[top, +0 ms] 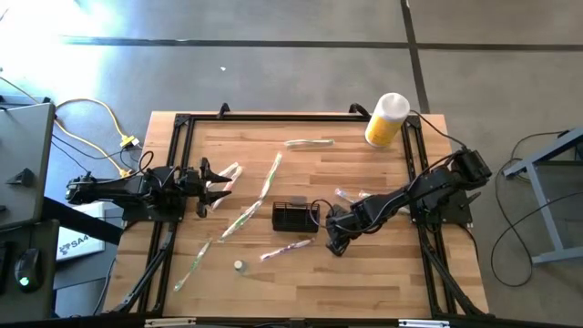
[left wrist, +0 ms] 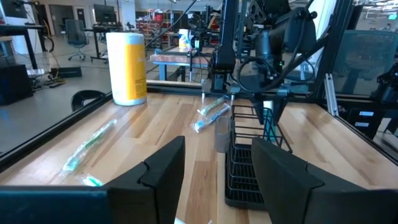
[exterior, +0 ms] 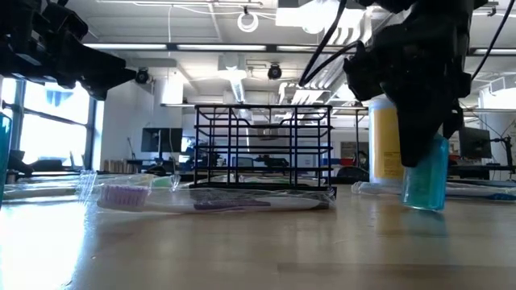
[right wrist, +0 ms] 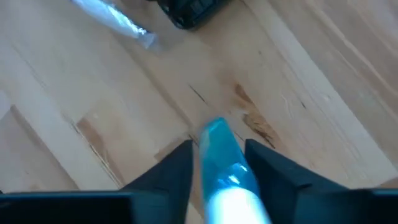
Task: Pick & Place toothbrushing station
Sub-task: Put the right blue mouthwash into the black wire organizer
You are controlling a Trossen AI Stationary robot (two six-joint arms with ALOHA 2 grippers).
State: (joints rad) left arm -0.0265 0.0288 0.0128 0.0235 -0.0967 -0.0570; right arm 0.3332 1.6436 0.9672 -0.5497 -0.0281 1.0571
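Note:
The toothbrushing station (top: 291, 216), a small black wire basket, stands on its base at the middle of the wooden table; it also shows in the low view (exterior: 264, 147) and the left wrist view (left wrist: 249, 168). Just right of it, my right gripper (top: 337, 241) points steeply down, shut on a translucent blue tube (exterior: 426, 181). My left gripper (top: 219, 182) waits at the table's left, level and open (left wrist: 214, 180), with nothing between its fingers. My right gripper pinches the blue tube's upper part (right wrist: 227, 177) between its two fingers, coming from above and slanting down. The tube points down below the fingers, nearly upright. Its lower end (exterior: 423, 205) is at the table top.
A yellow bottle with a white cap (top: 386, 120) stands at the far right corner. Several clear-wrapped toothbrushes (top: 246, 217) lie scattered left of, behind and in front of the basket. A small round piece (top: 239, 266) lies near the front. Black frame rails (top: 178, 164) border the table.

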